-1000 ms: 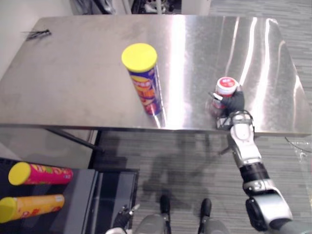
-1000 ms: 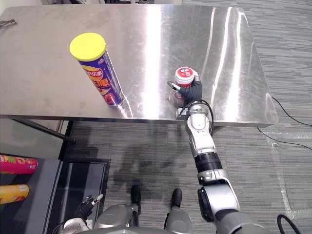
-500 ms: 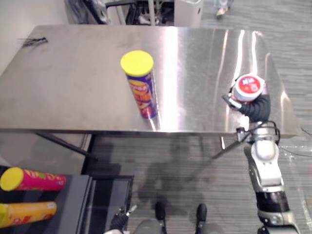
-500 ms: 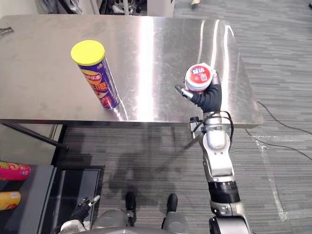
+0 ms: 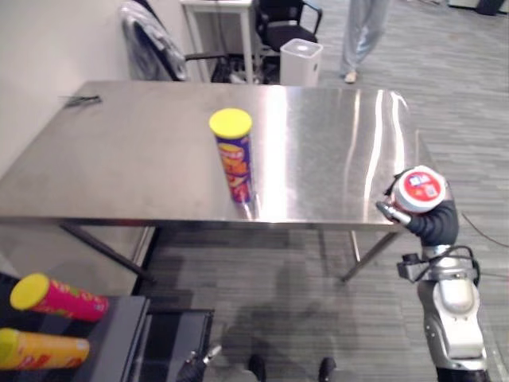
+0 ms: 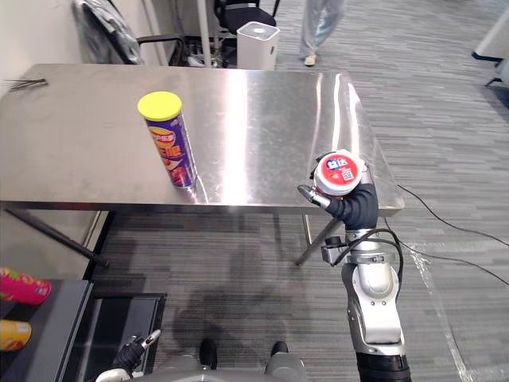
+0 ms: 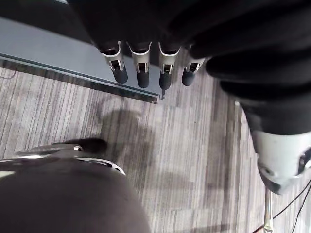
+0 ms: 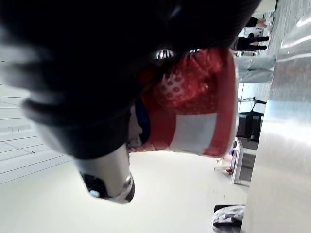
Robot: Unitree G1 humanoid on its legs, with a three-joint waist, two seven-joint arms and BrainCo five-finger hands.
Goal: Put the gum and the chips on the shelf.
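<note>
- Grey carpet floor [image 5: 278,302] was noted nearest, with left hand [image 7: 139,63] hung low above it; fingers were seen straight, side by side, nothing held.
- Shelf [image 5: 119,342] was seen low at the robot's left, with pink can [image 5: 56,296] and orange can [image 5: 44,350] stood upright on it; a tip or knock was judged likely if new items were set against them.
- Gum jar [image 6: 338,173] was held up in right hand [image 6: 354,208], fingers curled round its body under the lid, off the table [image 5: 119,159] and near its front right corner, above bare floor.
- Slip risk was flagged: how much of the jar was wrapped could not be told, and by a loosened grip it would be dropped to the carpet and could roll away.
- Shelf was seen well apart from the jar, on the opposite side; a long swing or turn was judged needed, and the table edge could be clipped on the way.
- Chips can [image 5: 235,159] was seen upright on the table near the front edge, untouched; being tall and narrow, it could be tipped by a careless reach and rolled off.
- Person's legs [image 5: 362,36] and white bin [image 5: 301,60] were seen far beyond the table; no hazard was judged from them.
</note>
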